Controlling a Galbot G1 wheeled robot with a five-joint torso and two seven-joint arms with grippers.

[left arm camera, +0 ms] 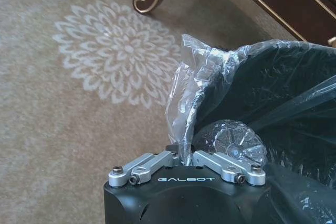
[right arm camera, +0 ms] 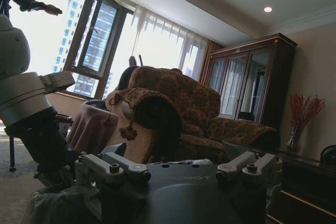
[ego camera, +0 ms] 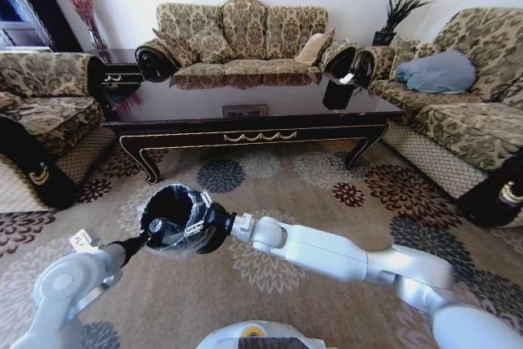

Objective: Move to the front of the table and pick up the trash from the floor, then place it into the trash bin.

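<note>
Left pincer [ego camera: 140, 241]: reached in from the left to the near rim of the trash bin [ego camera: 176, 217]. In the left wrist view the fingers are drawn together on the clear bag liner [left arm camera: 181, 114] at the rim, the plastic pinched between them.

Trash bin: round, black, held up above the patterned carpet [ego camera: 270, 177] in front of the table [ego camera: 245, 120], between the two arms. A clear plastic bottle [left arm camera: 231, 142] is seen lying inside it, just beyond the left pincer; its ribbed base is turned toward the wrist camera.

Right pincer [ego camera: 214, 223]: laid against the right side of the bin. In the right wrist view its two fingers [right arm camera: 113, 167] stand wide apart, with crinkled plastic in front of them; whether anything is gripped cannot be told.

Table: long, dark, gold-trimmed, behind the bin, with sofas around it.
</note>
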